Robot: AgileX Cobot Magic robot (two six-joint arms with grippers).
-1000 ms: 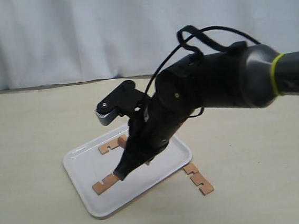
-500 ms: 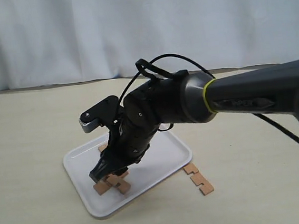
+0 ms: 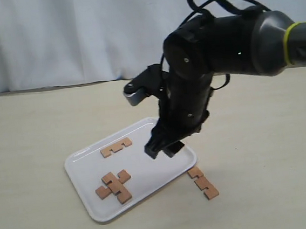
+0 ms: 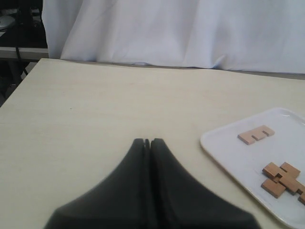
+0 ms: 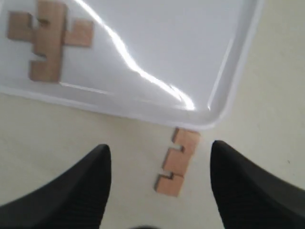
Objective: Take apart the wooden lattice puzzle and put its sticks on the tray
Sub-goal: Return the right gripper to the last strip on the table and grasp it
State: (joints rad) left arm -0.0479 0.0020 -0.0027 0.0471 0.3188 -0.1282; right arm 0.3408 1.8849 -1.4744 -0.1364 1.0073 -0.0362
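The white tray [image 3: 82,163] lies on the table. One notched stick [image 3: 116,147] rests at its back, and two more sticks [image 3: 115,187] lie crossed at its front. A fourth stick [image 3: 203,183] lies on the table just off the tray's right corner. No four-stick lattice puzzle shows. My right gripper [image 3: 164,146] hangs open and empty above the tray's right side. In the right wrist view that gripper [image 5: 159,150] frames the loose stick [image 5: 177,161] below it, with the tray [image 5: 167,47] and the crossed pair [image 5: 47,38] beyond. My left gripper [image 4: 147,141] is shut and empty, off to the side of the tray [image 4: 224,148].
A white curtain [image 3: 80,35] closes off the back of the beige table [image 3: 35,126]. The right arm's dark bulk [image 3: 217,49] reaches in over the table from the right. In the left wrist view dark equipment [image 4: 19,24] stands beyond the table's corner.
The right gripper laid its stick across another at the tray's front, let go, then rose and swung right toward the stick on the table.
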